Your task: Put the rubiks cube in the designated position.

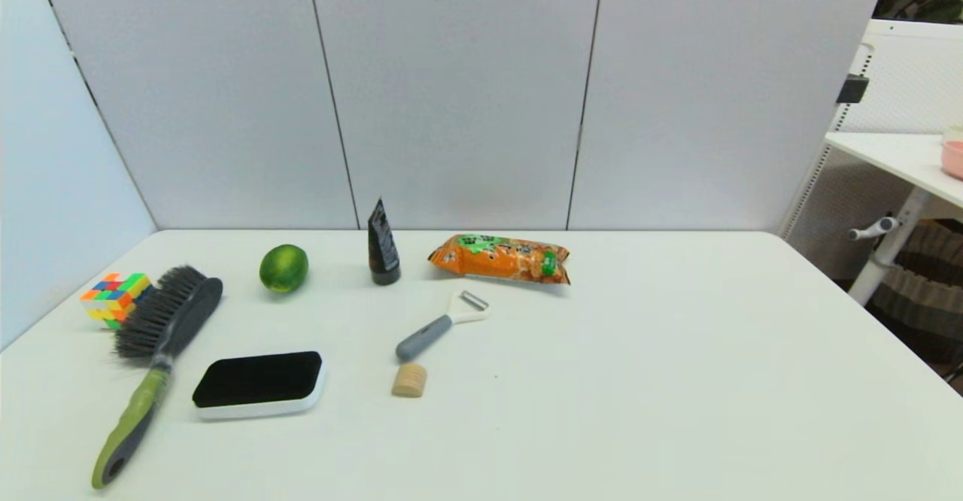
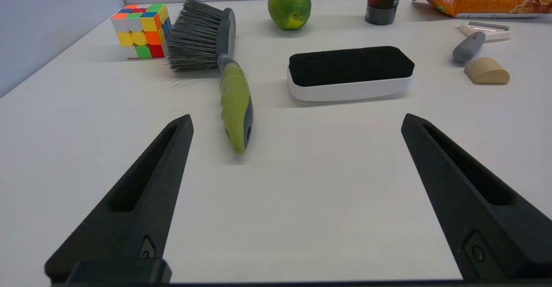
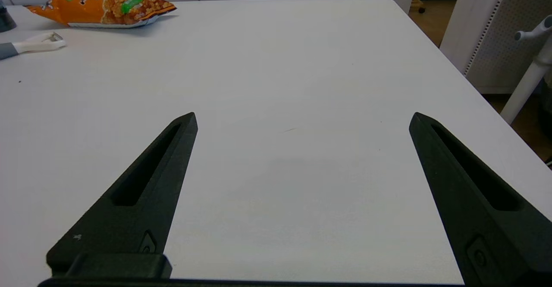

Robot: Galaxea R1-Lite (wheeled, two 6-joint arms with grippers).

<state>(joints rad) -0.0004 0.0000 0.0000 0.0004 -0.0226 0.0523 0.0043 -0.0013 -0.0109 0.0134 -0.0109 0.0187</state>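
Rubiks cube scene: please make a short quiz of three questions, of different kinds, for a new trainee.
1. True or false: the rubiks cube is held by the left gripper.
2. Which thing lies right beside the cube? A) brush B) lime C) peeler
3. Fill in: both grippers, the right gripper too, are ____ and hold nothing.

Key:
1. False; it sits on the table at the robot's far left.
2. A
3. open
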